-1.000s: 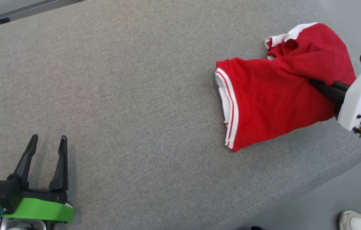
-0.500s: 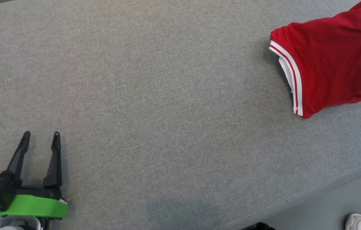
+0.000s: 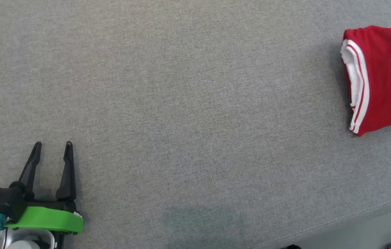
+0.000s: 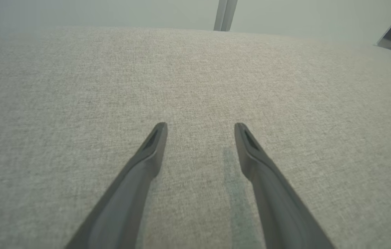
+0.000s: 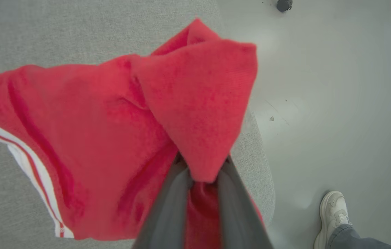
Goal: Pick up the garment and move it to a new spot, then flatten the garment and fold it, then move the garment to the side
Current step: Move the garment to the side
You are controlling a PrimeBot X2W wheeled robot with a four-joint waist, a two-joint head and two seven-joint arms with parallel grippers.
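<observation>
The red garment (image 3: pixel 385 76) with a white-and-red striped hem lies at the right edge of the head view, cut off by the frame. In the right wrist view the garment (image 5: pixel 112 131) hangs bunched over the grey surface, and my right gripper (image 5: pixel 204 166) is shut on a fold of it, the cloth draped over the fingertips. My left gripper (image 3: pixel 53 143) rests at the lower left over bare grey fabric, far from the garment. Its fingers stand open with nothing between them, as the left wrist view of the left gripper (image 4: pixel 200 125) confirms.
A wide grey upholstered surface (image 3: pixel 181 103) carries everything; its rounded front edge (image 3: pixel 354 221) runs along the lower right. Beyond the edge is pale floor (image 5: pixel 337 86), where a person's white shoe (image 5: pixel 334 214) stands. A thin post (image 4: pixel 226 14) rises beyond the far edge.
My right gripper has carried the garment to the right, so it now sits at the picture's right edge and the right arm has left the view. The garment has bunched and its hem stands more upright. The left gripper has shifted a little.
</observation>
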